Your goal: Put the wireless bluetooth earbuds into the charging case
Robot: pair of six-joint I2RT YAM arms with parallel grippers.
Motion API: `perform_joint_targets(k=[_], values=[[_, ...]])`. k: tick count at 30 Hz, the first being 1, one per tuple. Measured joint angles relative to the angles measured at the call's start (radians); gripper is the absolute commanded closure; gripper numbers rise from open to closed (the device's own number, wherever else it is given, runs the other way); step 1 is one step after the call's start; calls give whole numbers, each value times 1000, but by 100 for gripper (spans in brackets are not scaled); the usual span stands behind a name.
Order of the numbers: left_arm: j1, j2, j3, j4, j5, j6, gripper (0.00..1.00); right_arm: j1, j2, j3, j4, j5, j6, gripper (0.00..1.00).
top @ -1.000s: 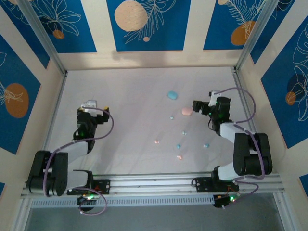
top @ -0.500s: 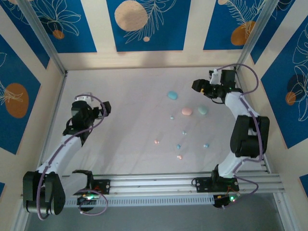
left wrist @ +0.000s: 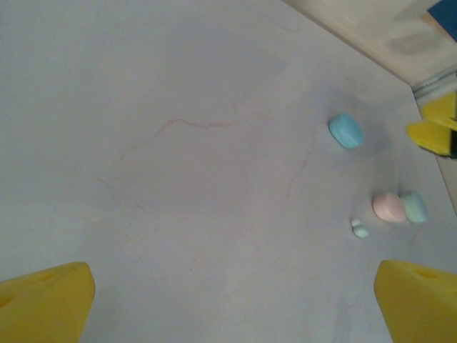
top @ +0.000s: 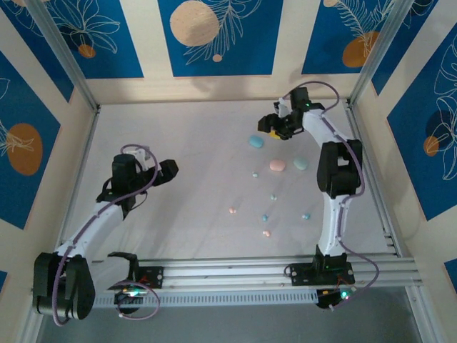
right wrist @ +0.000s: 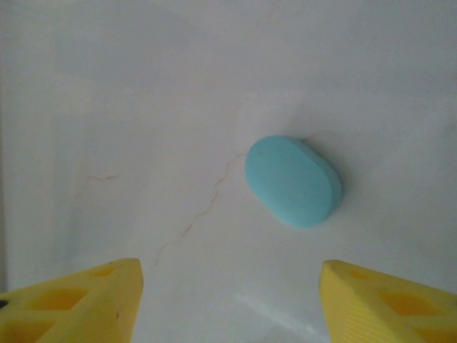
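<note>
While partly open and gripping nothing, hangs over the white surface (top: 193,136) as right end effector (top: 273,127), with a light blue charging case (right wrist: 293,181) just ahead of its yellow fingertips (right wrist: 71,304). Wide open and likewise empty: left end effector (top: 168,169). Far ahead and right of that one, pink case (left wrist: 389,206) beside teal case (left wrist: 415,207). Well apart from both end effectors, nearer the arm bases than the cases, six tiny wireless bluetooth earbuds (top: 265,216), loose on the surface.

Six tiny earbuds (top: 265,217) lie scattered at centre-right, well apart from one another: pink, light blue, teal. Farther back rest three pebble-shaped cases: blue case (top: 255,141) farthest, pink case (top: 277,165) and teal case (top: 300,163) side by side.
</note>
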Motion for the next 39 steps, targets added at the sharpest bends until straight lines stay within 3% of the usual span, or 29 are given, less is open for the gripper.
perform_joint_targets(k=[12,27,39], values=[[-31,-1,0,-12,51,-9,0,54,297,397,-236,86,-128,27],[-35,-1,1,-8,67,-15,0,118,309,366,-291,163,-233,29],[-37,-1,18,-12,71,-14,0,205,307,365,-287,433,-288,36]])
